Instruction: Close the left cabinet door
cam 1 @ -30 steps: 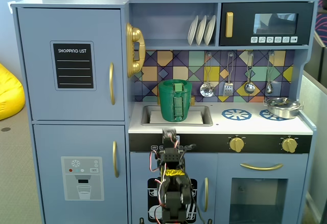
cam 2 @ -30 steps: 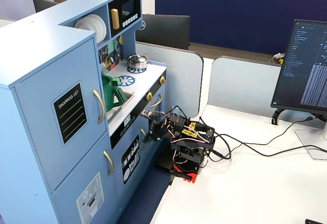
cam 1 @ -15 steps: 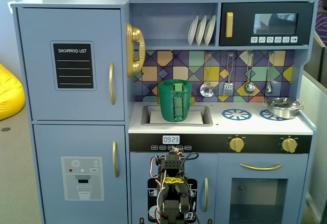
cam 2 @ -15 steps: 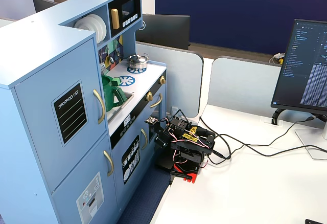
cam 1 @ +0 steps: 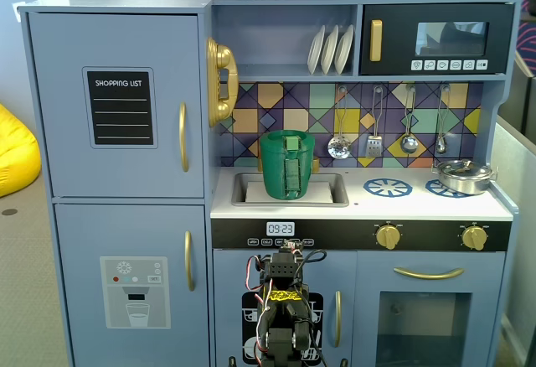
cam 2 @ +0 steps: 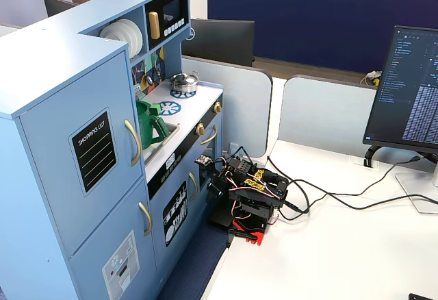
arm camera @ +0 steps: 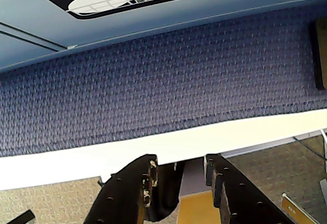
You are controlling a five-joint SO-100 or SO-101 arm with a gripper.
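Wrist view, tool fingers apart and empty, left cabinet door flush shut.

Pitcher: green, in sink, above the arm.
Pot: on hob, upper right of it.
Monitor: right, well apart.

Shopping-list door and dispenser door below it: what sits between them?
Nothing: the shopping-list door and dispenser door meet at a thin seam, in both fixed views.
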